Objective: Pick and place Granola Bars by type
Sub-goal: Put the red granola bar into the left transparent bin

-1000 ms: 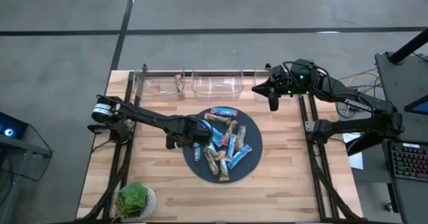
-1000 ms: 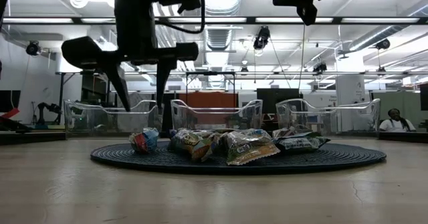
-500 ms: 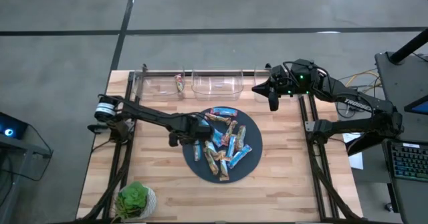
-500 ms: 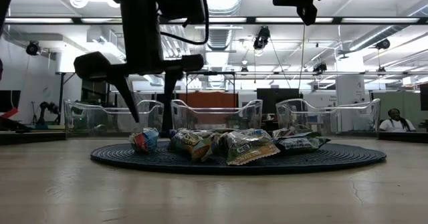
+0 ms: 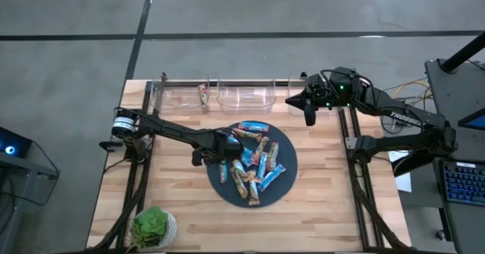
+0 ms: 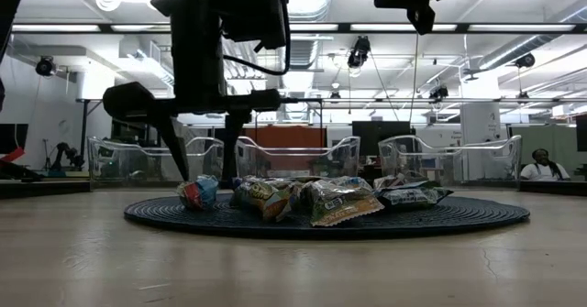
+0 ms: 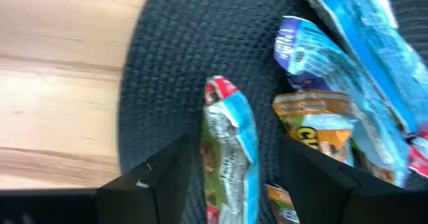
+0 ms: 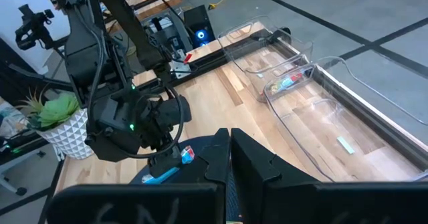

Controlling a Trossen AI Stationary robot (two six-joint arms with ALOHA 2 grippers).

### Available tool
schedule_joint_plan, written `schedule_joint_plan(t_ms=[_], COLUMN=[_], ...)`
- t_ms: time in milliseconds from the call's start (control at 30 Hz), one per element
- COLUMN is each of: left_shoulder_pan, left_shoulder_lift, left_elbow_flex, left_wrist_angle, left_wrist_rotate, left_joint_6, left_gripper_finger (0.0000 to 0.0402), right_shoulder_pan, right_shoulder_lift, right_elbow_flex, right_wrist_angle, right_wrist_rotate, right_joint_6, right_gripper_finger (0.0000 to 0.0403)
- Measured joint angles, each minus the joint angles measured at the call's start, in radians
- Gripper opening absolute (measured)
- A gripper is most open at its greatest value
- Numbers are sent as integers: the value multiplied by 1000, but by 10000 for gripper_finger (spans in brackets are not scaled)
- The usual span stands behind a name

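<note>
Two jaws of the left gripper stand apart; we see them straddling one bar, untouched. Right gripper: closed, empty.

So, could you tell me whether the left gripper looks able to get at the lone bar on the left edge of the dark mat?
Probably yes. The left gripper hangs open right over that bar, one finger on each side, and nothing lies on top of it; the neighbouring bars sit just outside the fingers.

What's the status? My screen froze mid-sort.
Left gripper open, straddling a red-and-blue bar at the dark mat's edge. Right gripper shut, parked near the clear bins. One bar already binned. Nothing blocking.
</note>
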Motion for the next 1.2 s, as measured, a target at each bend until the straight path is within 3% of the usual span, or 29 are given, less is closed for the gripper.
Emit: schedule_joint_plan(t_ms=[1067, 1200], left_shoulder_pan=[6, 6], left_shoulder_lift=[71, 71], left_elbow_flex=[1, 1], left_wrist_angle=[15, 15], left_wrist_rotate=[12, 19], left_joint_6=[23, 24], left_gripper_finger=[202, 188], right_shoulder_pan=[0, 0], right_shoulder_lift=[0, 0], right_elbow_flex=[0, 0], right_wrist_angle=[-3, -3], right_wrist_rotate=[2, 2], right_joint_6=[-1, -4], right_gripper_finger=[8, 8])
